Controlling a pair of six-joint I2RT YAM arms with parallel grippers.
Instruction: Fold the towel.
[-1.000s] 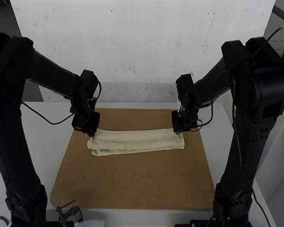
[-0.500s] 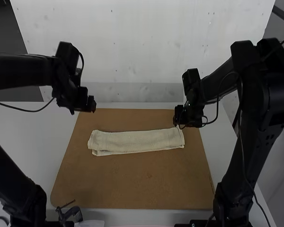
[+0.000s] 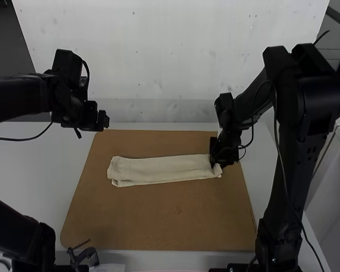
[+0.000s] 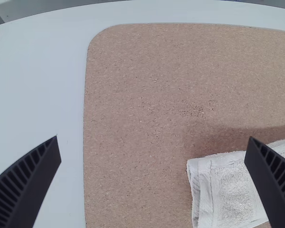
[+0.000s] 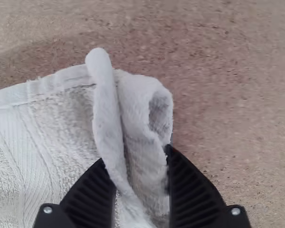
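Pinching the folded towel (image 3: 158,169) mid-frame, the right end effector (image 5: 137,156) just nipped its right end, fingers nearly closed. Left end effector (image 4: 153,138) backed off upper left, wide open, empty, so next fold's probably the right's.

Probably a robotics lab, jointed arms (image 3: 309,105), white table (image 3: 34,170)

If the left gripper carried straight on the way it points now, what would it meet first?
The left gripper would most likely meet the brown board, just off the towel's end; the distance is unclear.
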